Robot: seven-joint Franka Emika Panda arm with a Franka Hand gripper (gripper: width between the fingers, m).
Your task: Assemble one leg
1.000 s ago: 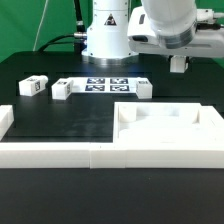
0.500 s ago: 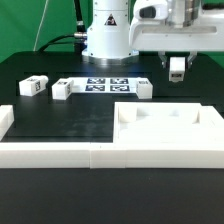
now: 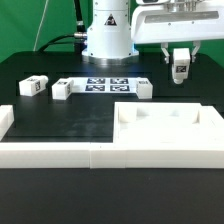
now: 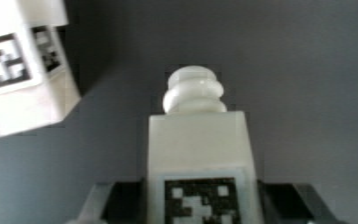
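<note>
My gripper (image 3: pixel 181 62) is shut on a leg (image 3: pixel 181 70), a small white block with a black-and-white tag, and holds it in the air above the back right of the table. In the wrist view the gripper (image 4: pixel 201 208) grips the leg (image 4: pixel 201 140) at its tagged end, and the leg's rounded peg points away from the camera. Three more legs lie on the table: one (image 3: pixel 33 86), a second (image 3: pixel 63 89) and a third (image 3: pixel 144 88). Another leg (image 4: pixel 25 65) shows beside the held one in the wrist view.
The marker board (image 3: pixel 105 84) lies at the back centre before the robot base (image 3: pixel 106 35). A large white recessed panel (image 3: pixel 170 128) fills the front right. Long white border rails (image 3: pixel 50 152) run along the front left.
The hand has turned and shifted a little to the exterior view's right with the leg in it, so the leg's tag now faces the camera. The parts on the table have not moved.
</note>
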